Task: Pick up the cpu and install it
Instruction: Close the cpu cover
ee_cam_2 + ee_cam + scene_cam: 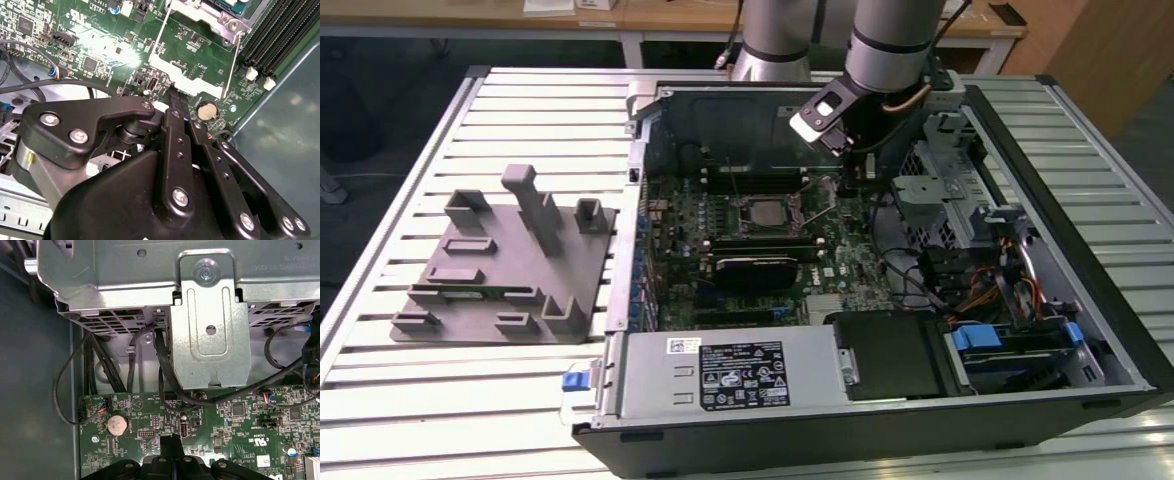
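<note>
While cpu lies socketed, gripper (pinched) hangs beside.

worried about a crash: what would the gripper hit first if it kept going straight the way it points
Most likely the motherboard, just beside the socket's metal frame. The gripper points down at the board with nothing between them, though depth is hard to judge.

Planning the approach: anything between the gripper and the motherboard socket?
Yes. The socket's open metal frame sits between the gripper tip and the socket. Nothing else shows in that gap.
</note>
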